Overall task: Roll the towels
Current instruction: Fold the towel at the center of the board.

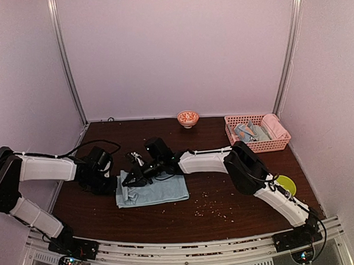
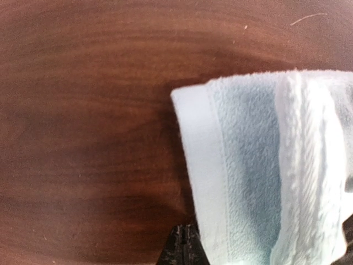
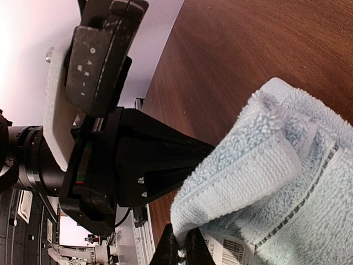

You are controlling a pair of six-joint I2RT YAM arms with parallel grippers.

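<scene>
We log right gripper (image 3: 182,247) pinching the plain towel (image 1: 160,191) at its lifted 9 o'clock edge.

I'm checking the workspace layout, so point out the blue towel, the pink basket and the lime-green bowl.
blue towel (image 1: 161,192): top view, flat middle of the cloth.
pink basket (image 1: 262,146): top view, near lattice wall.
lime-green bowl (image 1: 287,184): top view, its visible inside.

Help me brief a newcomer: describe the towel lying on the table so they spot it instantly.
On the dark wooden table, look left of centre. The light-blue towel lies spread there, left edge bunched. It alone lies outside the pink basket holding the other cloths.
</scene>
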